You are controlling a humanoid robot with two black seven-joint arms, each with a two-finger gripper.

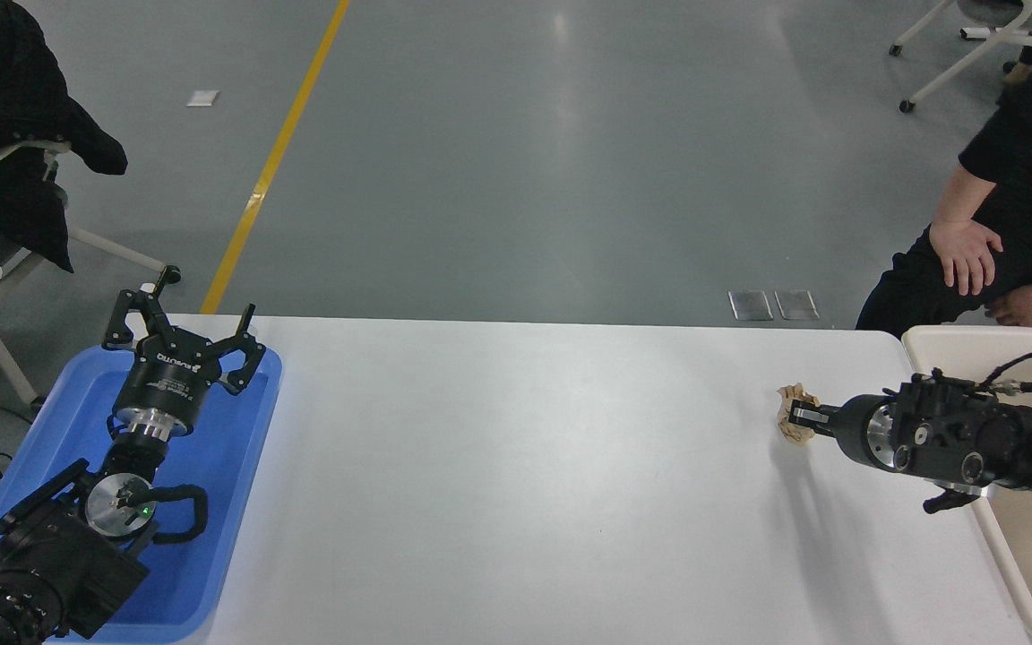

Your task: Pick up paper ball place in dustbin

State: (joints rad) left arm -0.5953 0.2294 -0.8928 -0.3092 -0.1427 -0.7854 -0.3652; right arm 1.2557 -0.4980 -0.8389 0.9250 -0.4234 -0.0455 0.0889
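Observation:
The tan paper ball (794,422) is held off the white table (516,484) in my right gripper (801,417), which is shut on it at the right side of the table. The right arm comes in from the right edge, passing over the cream dustbin (973,345), which stands at the table's right end and is partly hidden by the arm. My left gripper (183,327) is parked open over the blue tray at the lower left.
A shallow blue tray (211,502) lies at the table's left end. A person in black sits beyond the dustbin at the top right, one hand (968,251) resting on a knee. A chair with a black jacket (23,152) stands at the top left.

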